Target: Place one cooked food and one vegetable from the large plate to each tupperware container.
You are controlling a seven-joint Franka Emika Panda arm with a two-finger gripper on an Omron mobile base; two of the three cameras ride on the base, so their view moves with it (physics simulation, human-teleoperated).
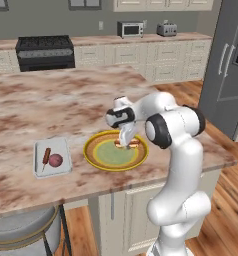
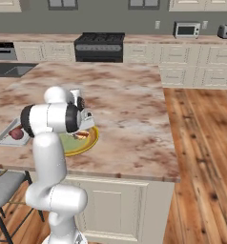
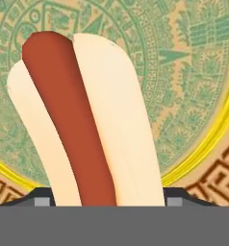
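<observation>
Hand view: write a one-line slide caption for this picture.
Fingers flank a hot dog lying on the large plate.

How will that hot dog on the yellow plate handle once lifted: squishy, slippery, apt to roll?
The hot dog looks like a soft bun, so it probably dents under the jaws. Its sausage sits loosely in the split and might slide out if tilted. Long and rounded, it may roll on the large plate.

Arm bent low, fingers (image 3: 44, 198) pointing down, partly parted.

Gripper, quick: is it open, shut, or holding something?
Gripper: shut on the hot dog, one fingertip each side of the bun, over the large plate.
</observation>
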